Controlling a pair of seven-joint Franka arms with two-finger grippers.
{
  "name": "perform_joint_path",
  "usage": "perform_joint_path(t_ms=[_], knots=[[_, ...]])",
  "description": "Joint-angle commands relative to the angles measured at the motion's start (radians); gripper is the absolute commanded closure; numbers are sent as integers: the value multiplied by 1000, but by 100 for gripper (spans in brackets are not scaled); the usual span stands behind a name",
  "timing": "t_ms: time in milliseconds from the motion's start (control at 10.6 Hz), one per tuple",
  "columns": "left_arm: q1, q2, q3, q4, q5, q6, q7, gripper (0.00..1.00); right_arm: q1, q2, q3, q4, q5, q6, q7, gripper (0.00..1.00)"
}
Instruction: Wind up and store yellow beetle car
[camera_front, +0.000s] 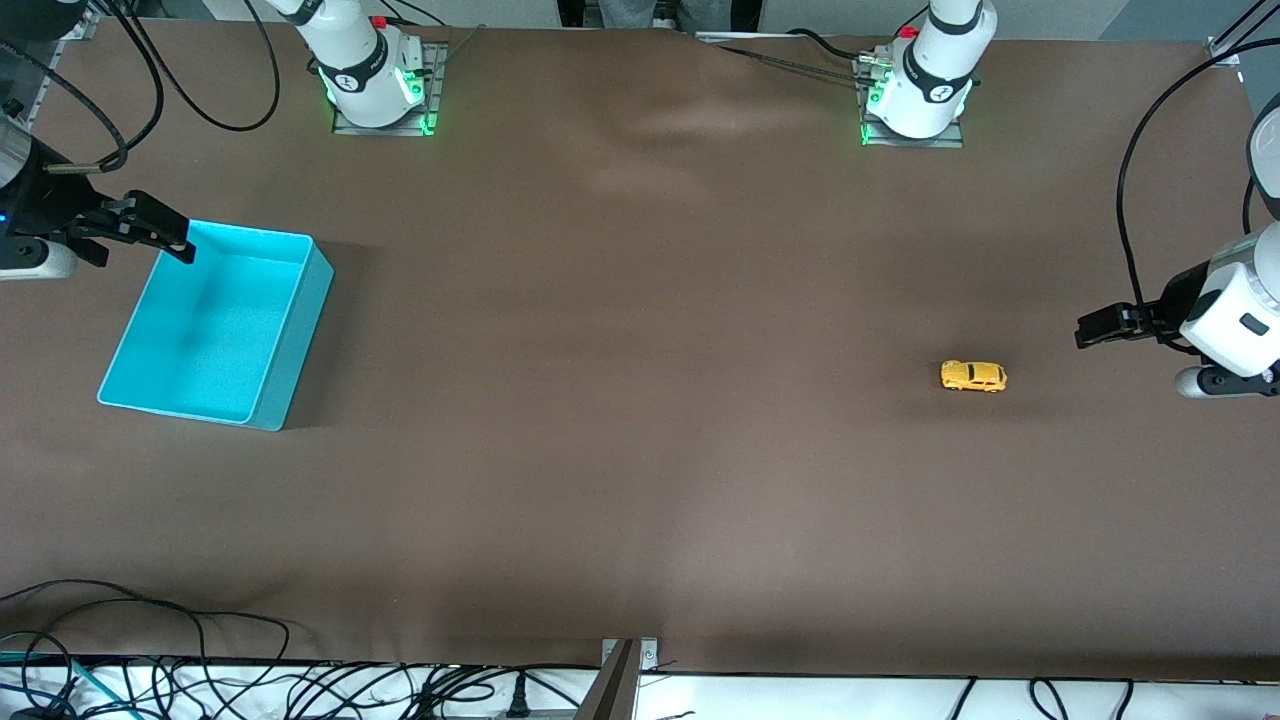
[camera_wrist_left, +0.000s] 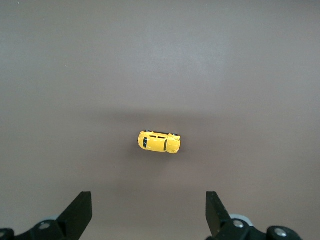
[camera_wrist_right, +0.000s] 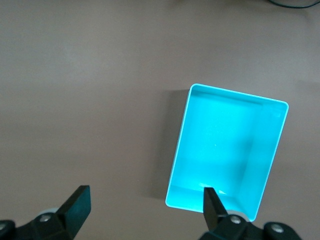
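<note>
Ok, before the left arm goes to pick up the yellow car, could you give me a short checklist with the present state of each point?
1. Yellow beetle car on its wheels on the table: ok.
2. Left gripper open, holding nothing: ok.
3. Nothing between the left gripper and the car: ok.
4. Turquoise bin upright, nothing inside: ok.
5. Right gripper open, over the bin's edge, waiting: ok.
6. Car already wound up: cannot tell.

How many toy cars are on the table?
1. The yellow beetle car stands on the brown table toward the left arm's end, under the open left tool.
</note>
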Motion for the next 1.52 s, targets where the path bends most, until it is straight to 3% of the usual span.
perform_joint_path(t_ms=[0, 284, 379, 663, 1042, 1232, 1421], knots=[[-1, -4, 10, -1, -30, -8, 18, 0, 7, -16, -1, -7, -17, -17, -8, 0], [-1, -4, 12, -3, -31, -8, -14, 0, 7, -16, 0, -7, -17, -17, -8, 0], [3, -3, 12, -4, -31, -8, -112, 0, 7, -16, -1, -9, -17, -17, -9, 0], [-1, 28, 12, -13, -30, -7, -617, 0, 8, -16, 2, -7, -23, -15, -9, 0], [12, 121, 12, -22, -31, 42, -1109, 0, 8, -16, 2, -7, -23, -14, -9, 0], [13, 145, 12, -109, -31, 183, -1290, 0, 8, -13, 2, -7, -23, -14, -9, 0], [13, 142, 12, -212, -28, 301, -1334, 0, 8, -10, 2, -9, -23, -14, -11, 0]])
